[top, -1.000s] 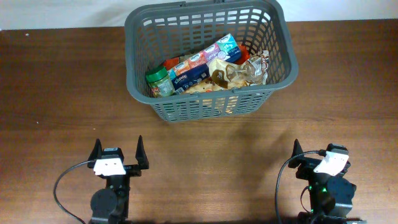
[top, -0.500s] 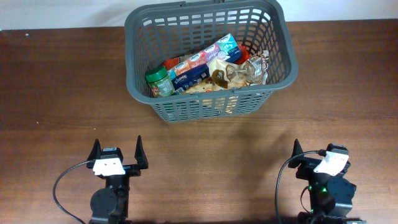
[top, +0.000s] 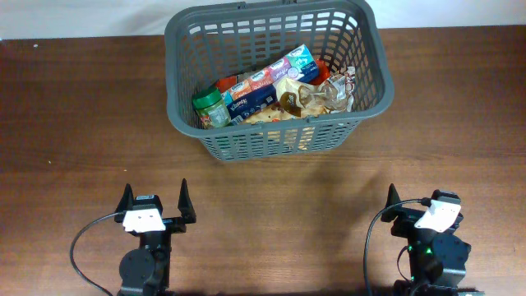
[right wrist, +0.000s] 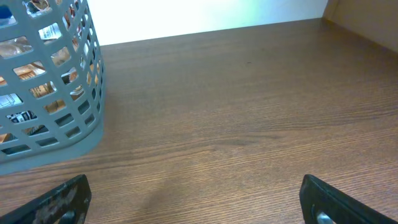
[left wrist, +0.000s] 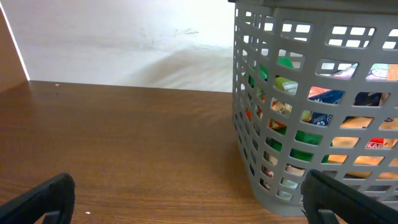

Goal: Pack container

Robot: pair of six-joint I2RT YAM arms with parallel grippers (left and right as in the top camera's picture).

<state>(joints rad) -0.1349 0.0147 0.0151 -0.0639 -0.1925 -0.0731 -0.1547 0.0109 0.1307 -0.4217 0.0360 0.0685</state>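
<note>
So the container (top: 271,140), the big dark grey basket with the slotted walls, sat upright at the far side of the wooden surface (top: 82,123), about in the middle and a bit skewed, with its back rim up by the far edge. It was already loaded. A small jar with a green lid (top: 209,105) was tucked in the left corner, a row of blue boxes (top: 251,92) was next to it, a teal and pink carton (top: 294,66) lay further back, and some crinkly snack packets (top: 320,94) were piled on the right. Everything inside was touching or overlapping, and I couldn't read any labels

Both arms were parked at the near edge, well apart from the basket and from each other. The left fingers (left wrist: 37,199) were spread wide with nothing between them, just bare wood. From the left wrist camera the basket wall filled the right side, with colours showing through the slots and a white wall (left wrist: 124,43) behind. The right fingers (right wrist: 56,202) were also wide apart and empty, and that camera only caught a corner of the basket at far left, with open wood everywhere else

From overhead, the 2 arms each had a black cable (top: 82,247) looping out beside the base. Neither set of fingers was touching anything
</note>
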